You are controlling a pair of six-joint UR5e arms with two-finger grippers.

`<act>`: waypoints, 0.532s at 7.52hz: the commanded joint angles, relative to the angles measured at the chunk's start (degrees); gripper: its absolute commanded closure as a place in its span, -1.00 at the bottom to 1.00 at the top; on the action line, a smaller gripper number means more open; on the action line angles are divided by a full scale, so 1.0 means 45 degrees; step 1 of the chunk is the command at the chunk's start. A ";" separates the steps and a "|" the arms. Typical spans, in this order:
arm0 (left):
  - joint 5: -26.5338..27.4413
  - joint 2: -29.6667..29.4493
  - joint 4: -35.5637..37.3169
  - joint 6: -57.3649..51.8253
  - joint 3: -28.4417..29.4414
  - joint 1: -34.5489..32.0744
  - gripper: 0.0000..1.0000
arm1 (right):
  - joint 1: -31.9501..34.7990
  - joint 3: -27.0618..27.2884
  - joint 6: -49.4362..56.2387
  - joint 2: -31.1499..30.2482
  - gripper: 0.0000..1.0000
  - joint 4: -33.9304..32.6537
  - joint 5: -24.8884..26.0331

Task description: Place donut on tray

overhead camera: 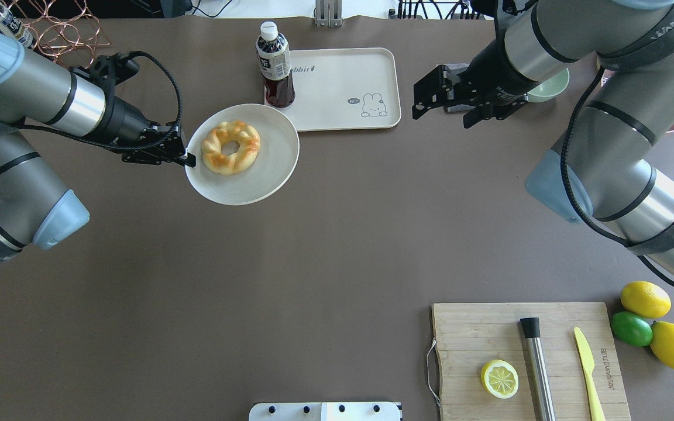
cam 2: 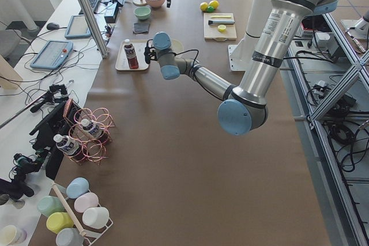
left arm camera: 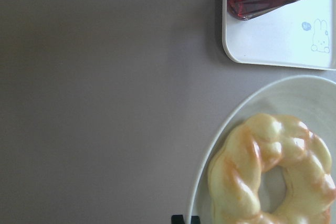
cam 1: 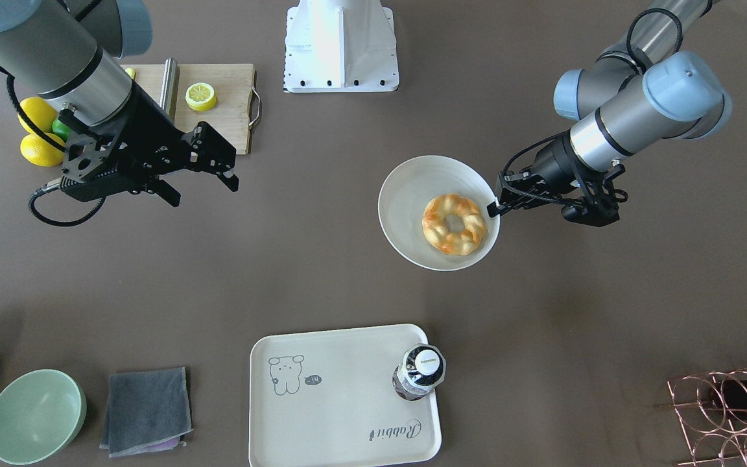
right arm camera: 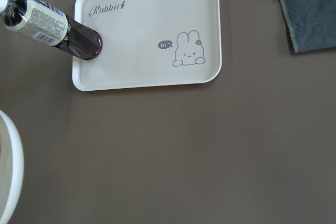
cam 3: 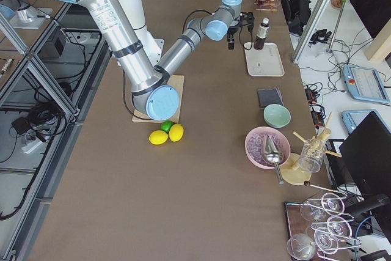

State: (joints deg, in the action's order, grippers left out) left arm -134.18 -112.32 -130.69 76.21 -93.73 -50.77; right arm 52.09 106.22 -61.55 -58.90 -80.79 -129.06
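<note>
The donut (cam 1: 435,227) lies flat in a white bowl (cam 1: 406,201), right of centre in the front-facing view and upper left of centre in the overhead view. It sits toward the side of the bowl nearest the left gripper (cam 1: 493,209). That gripper comes in from the right edge of the front-facing frame, and its fingers are pinched together on the bowl's rim. At the bottom edge of the left wrist view, the two dark fingertips (left arm camera: 184,219) meet at the rim beside the pastry. The bowl is lifted off the table.

The tray (cam 1: 341,402) lies at the bottom centre of the front-facing view, apart from the bowl. It carries no donut. A bottle (cam 1: 420,373) of dark red drink stands upright on the corner of the tray nearest the bowl. In the overhead view the bowl's rim comes close to that corner.

The right gripper (cam 1: 201,187) hangs over bare table in the upper left of the front-facing view. Its fingers are spread apart and hold nothing.

Behind the right gripper, a wooden cutting board (cam 1: 231,97) holds a lemon half (cam 1: 200,96). A green bowl (cam 1: 35,415) and a grey cloth (cam 1: 146,408) lie in the lower left of that frame.
</note>
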 commanded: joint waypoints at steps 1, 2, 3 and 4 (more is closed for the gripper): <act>0.1802 -0.0545 0.2539 0.1326 -0.1894 0.1413 1.00 | -0.0736 -0.0069 -0.0249 0.0158 -1.00 -0.0015 0.0536; 0.2563 -0.1185 0.4607 0.1346 -0.2930 0.1844 1.00 | -0.0833 -0.0089 -0.0229 0.0042 -1.00 -0.0015 0.0478; 0.3615 -0.1772 0.6387 0.1366 -0.3656 0.2680 1.00 | -0.0854 -0.0089 -0.0229 -0.0036 -1.00 -0.0015 0.0459; 0.4302 -0.2493 0.7488 0.1501 -0.3779 0.3114 1.00 | -0.0893 -0.0089 -0.0248 -0.0037 -1.00 -0.0015 0.0439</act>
State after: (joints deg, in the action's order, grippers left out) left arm -120.92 -118.60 -107.79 82.21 -107.41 -40.99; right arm 48.44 105.87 -62.59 -58.80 -80.86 -126.97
